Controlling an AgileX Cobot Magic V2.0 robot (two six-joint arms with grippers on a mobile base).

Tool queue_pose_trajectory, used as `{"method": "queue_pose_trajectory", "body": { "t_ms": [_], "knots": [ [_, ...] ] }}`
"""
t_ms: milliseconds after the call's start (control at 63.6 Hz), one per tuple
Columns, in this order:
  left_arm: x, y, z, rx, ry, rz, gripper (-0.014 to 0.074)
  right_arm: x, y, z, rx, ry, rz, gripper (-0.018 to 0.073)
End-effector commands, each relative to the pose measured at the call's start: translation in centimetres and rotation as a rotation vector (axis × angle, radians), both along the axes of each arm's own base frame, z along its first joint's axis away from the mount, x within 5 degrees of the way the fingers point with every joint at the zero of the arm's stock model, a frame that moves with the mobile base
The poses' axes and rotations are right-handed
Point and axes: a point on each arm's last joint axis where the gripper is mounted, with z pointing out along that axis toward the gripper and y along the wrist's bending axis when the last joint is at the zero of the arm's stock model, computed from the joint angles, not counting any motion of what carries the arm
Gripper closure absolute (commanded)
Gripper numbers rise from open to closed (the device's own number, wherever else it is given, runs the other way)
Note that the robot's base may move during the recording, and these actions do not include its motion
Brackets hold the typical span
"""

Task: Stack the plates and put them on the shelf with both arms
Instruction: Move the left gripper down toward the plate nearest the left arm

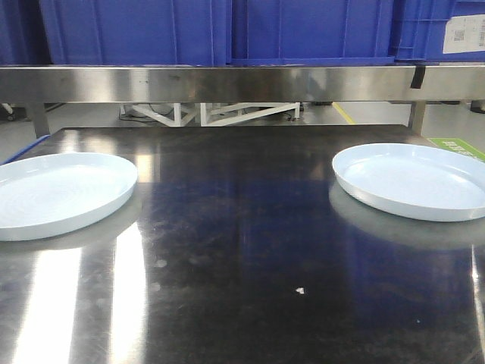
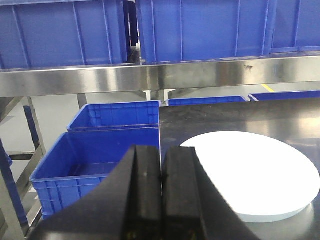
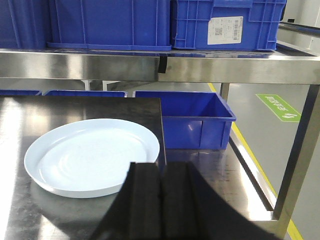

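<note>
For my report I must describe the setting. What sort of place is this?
Probably a warehouse or factory hall: big blue plastic crates stand on a stainless-steel shelf, and the grey floor carries a yellow line and a green marking.

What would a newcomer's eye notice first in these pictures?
A glossy pale blue-white round plate lies on the left of the dark reflective steel tabletop, and its twin plate on the right. Behind, big blue plastic crates stand above the shelf's brushed stainless-steel rail.
</note>
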Motion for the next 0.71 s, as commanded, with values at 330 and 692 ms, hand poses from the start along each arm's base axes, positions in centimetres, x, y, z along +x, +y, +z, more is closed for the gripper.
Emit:
{"method": "queue_pose_trajectory", "body": {
  "t_ms": [330, 692],
  "knots": [
    [-0.06, 0.06, 0.09, -0.017, -0.080, 0.006, 0.0512, -0.31, -0.06, 1.42, -0.011, -0.119, -0.009, 0.0501],
    [-0.14, 0.16, 0.72, -0.070, -0.149, 0.012, 0.0512, -0.31, -0.06, 1.42, -0.011, -0.119, -0.009, 0.0501]
  ]
}}
